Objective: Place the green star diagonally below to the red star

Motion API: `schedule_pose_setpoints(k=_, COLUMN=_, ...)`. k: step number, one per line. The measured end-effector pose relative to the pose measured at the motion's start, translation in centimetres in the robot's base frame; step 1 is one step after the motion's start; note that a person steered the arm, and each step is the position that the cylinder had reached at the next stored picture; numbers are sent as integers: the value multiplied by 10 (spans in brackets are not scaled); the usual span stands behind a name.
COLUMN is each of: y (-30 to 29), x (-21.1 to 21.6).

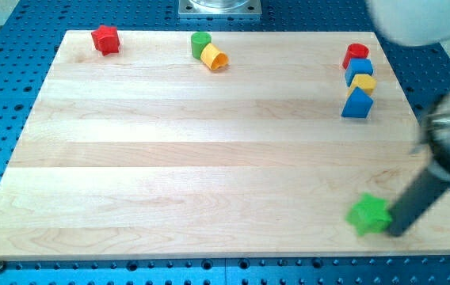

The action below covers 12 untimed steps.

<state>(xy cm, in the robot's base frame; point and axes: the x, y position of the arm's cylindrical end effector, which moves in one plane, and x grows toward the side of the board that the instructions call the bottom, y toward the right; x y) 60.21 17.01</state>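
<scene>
The green star (368, 214) lies near the view's bottom right corner of the wooden board (169, 158). The red star (106, 39) lies at the board's top left corner, far from it. My tip (394, 233) rests just right of and slightly below the green star, touching or nearly touching its right side. The dark rod rises from there toward the view's upper right, blurred.
A green cylinder (200, 43) and a yellow block (215, 58) lie together at the top centre. At the top right stand a red block (356, 54), a blue block (359, 68), a yellow block (362, 82) and a blue block (357, 104) in a column.
</scene>
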Motion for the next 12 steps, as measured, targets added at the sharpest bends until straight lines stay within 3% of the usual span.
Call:
schedule_pose_setpoints(k=1, y=-104, x=-7)
schedule_pose_setpoints(k=3, y=-214, x=-126)
schedule_pose_setpoints(k=4, y=-220, x=-112)
schedule_pose_setpoints(k=5, y=-284, x=-121)
schedule_pose_setpoints(k=6, y=-285, x=-165)
schedule_pose_setpoints(k=8, y=-297, x=-26)
schedule_pose_setpoints(k=9, y=-335, x=-69)
schedule_pose_setpoints(k=10, y=-291, x=-150)
schedule_pose_setpoints(k=11, y=-268, x=-173)
schedule_pose_setpoints(k=12, y=-300, x=-145)
